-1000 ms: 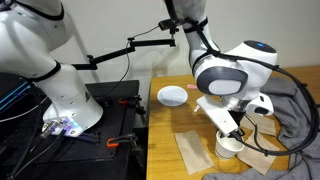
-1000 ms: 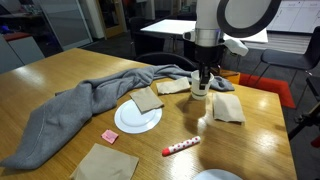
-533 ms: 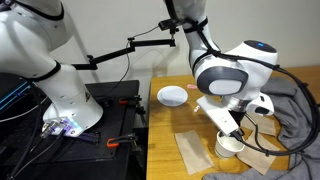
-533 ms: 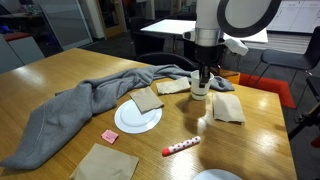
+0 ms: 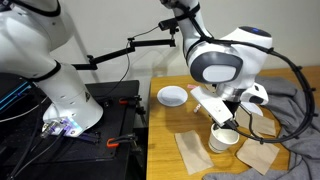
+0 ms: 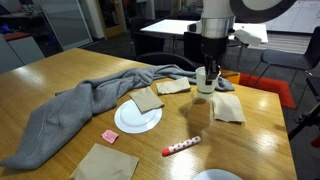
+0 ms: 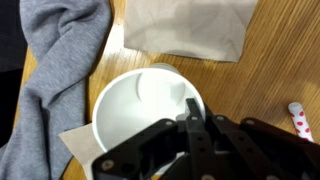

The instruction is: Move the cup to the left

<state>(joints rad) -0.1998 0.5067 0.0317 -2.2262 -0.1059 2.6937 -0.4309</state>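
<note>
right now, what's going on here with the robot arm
The arm's gripper is closed on the rim of the cup, with one finger inside it, as the wrist view shows. The cup is among brown napkins on the far side of the wooden table, next to a grey cloth. Whether it rests on the table or is just lifted is hard to tell. A white plate lies apart, untouched.
</note>
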